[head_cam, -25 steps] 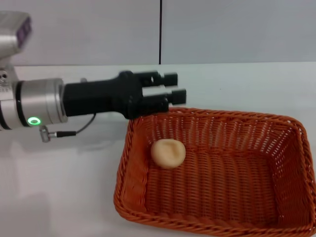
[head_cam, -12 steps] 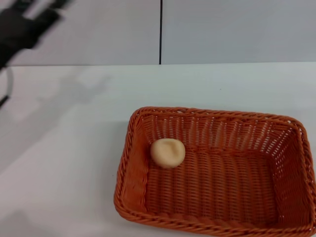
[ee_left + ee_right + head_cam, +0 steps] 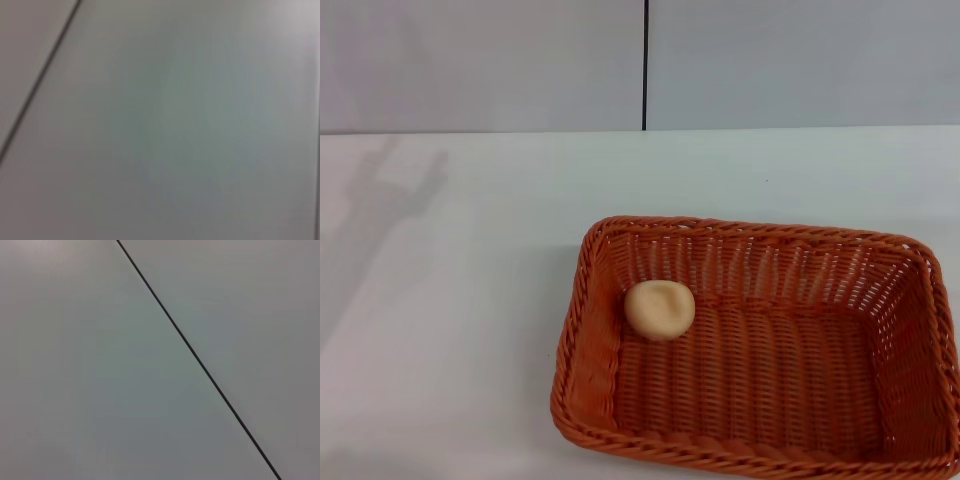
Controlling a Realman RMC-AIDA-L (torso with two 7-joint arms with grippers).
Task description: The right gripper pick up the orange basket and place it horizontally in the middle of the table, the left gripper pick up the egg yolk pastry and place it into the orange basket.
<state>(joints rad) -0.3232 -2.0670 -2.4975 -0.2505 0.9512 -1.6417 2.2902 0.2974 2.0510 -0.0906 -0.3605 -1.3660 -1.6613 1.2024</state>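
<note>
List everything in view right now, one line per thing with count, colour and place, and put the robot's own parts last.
orange basket: one, orange-brown woven, lying flat on the table toward the robot's right and near side.
egg yolk pastry: one, pale tan-yellow, inside the basket, near its far left corner.
table: one, white, spanning the head view.
wall: pale grey panels behind the table, with a dark vertical seam.
shadow: one, faint grey, on the table at the far left.
left hand: none in view; its wrist view shows only a pale surface with a dark line.
right hand: none in view; its wrist view shows the same.
</note>
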